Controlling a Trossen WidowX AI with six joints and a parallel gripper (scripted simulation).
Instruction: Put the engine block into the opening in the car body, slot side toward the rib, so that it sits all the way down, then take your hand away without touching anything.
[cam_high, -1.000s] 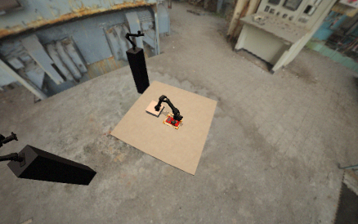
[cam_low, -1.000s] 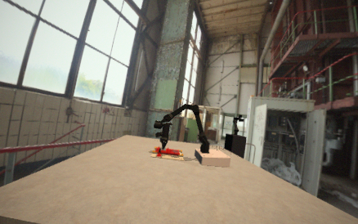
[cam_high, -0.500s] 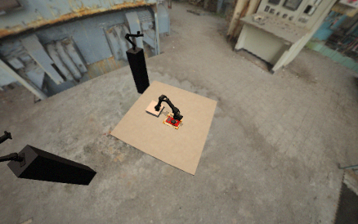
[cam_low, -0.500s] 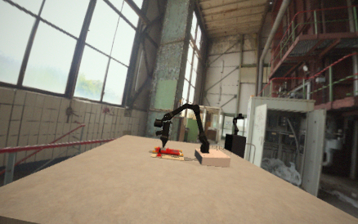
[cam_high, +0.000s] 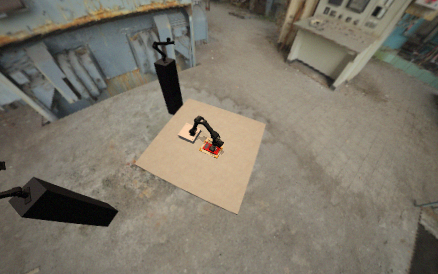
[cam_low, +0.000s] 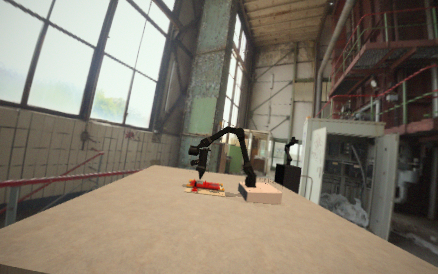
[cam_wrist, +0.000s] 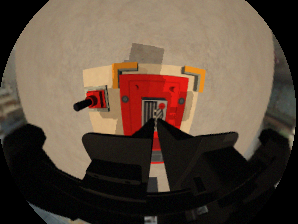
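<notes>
The red car body (cam_wrist: 129, 112) (cam_low: 212, 186) lies flat between orange corner brackets. The grey engine block (cam_wrist: 149, 106), with dark slots and a red round spot, sits in the opening in its middle. Its near end is partly hidden by the fingertips, and its exact depth and the rib cannot be made out. My gripper (cam_wrist: 155, 121) (cam_low: 201, 177) is shut with nothing visible between the fingers. It points down, with its tips just above the block in the wrist view. Whether the tips touch the block cannot be told.
A cream base board (cam_wrist: 101, 75) with an orange bracket (cam_wrist: 125, 65) lies under the car body. A red part with a black peg (cam_wrist: 80, 105) stands left of the car in the wrist view. The arm's pinkish base block (cam_low: 265, 194) (cam_high: 186, 133) is close by on the table (cam_high: 225, 182).
</notes>
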